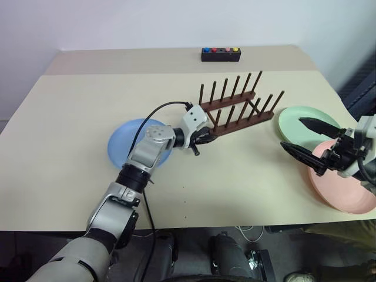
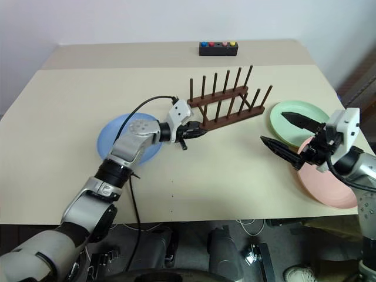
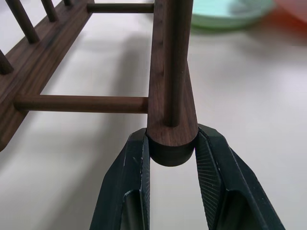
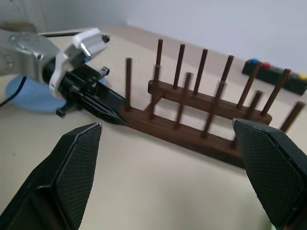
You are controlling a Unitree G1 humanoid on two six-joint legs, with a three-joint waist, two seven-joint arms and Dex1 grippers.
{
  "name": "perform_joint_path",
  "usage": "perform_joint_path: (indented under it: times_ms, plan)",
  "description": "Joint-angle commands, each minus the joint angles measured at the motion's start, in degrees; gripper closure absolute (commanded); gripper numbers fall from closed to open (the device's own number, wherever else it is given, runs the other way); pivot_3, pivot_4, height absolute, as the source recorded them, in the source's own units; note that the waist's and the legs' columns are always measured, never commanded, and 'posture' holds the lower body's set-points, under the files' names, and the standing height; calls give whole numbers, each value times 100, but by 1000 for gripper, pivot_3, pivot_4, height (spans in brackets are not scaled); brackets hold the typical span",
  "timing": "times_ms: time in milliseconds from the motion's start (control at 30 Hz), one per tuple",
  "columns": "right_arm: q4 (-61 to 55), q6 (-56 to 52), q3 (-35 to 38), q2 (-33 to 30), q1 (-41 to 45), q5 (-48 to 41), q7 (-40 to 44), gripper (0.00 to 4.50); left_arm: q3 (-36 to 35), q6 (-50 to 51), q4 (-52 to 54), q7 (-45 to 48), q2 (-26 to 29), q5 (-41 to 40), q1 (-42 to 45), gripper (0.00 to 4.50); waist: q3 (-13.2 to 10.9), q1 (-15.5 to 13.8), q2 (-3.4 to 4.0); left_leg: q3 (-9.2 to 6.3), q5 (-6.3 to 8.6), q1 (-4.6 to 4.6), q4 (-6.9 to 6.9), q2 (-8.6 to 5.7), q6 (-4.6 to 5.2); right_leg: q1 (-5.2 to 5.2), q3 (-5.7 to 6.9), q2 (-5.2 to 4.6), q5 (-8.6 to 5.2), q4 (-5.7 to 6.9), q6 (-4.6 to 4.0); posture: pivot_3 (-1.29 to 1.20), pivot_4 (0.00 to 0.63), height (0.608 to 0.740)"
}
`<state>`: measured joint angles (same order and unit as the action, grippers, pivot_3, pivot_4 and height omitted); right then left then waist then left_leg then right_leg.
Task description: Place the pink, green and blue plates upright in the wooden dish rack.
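Left gripper (image 3: 171, 153) clamps the near-left rail end of the wooden dish rack (image 1: 238, 108); right gripper (image 1: 305, 141), jaws wide, hovers above the pink plate (image 1: 346, 191).

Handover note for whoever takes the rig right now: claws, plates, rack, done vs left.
Left claw: shut on the near rail end of the wooden rack.
Right claw: open, holding nothing, hanging over the green plate and pink plate.
Blue plate: flat on the table, under the left arm.
Done: no plate in the rack.
Left: stand all three plates upright between the pegs.
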<state>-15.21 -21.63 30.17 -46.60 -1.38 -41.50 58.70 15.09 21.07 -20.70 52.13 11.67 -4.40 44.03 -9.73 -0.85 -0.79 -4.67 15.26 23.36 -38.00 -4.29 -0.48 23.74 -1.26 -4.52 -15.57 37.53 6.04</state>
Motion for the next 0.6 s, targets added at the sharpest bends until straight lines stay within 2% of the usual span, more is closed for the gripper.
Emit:
perform_joint_path:
  times_ms: [33, 300, 333, 600]
  plan:
    - [-183, -42, 285, -151, -220, -197, 285, 0, 11, -25, 440, 303, 147, -158, 3, 3771, 0, -1, 0, 0, 1, 0, 0, 0, 2, 0, 0, 0, 0, 0, 0, 0, 150, 740]
    - [-236, 193, 496, -161, -673, -48, 608, 0, 246, -481, 370, 863, 444, -76, -301, 3771, 0, 7, 0, 0, 2, -1, -1, 0, 4, -2, 1, 0, 0, -1, 0, 0, 150, 740]
    - [-233, 232, 537, -162, -706, -34, 623, 0, 300, -785, 318, 879, 484, 22, -349, 3771, 0, 5, 0, 0, 2, -1, -1, 0, 4, -2, 1, 0, 0, -1, 0, 0, 150, 740]
    - [-216, 447, 861, -177, -1233, 25, 993, 0, 335, -1513, 155, 1056, 494, -17, -593, 3771, 0, 1, 0, -1, 3, -2, -1, 0, 6, -6, -1, -3, 0, -4, 0, 0, 150, 740]
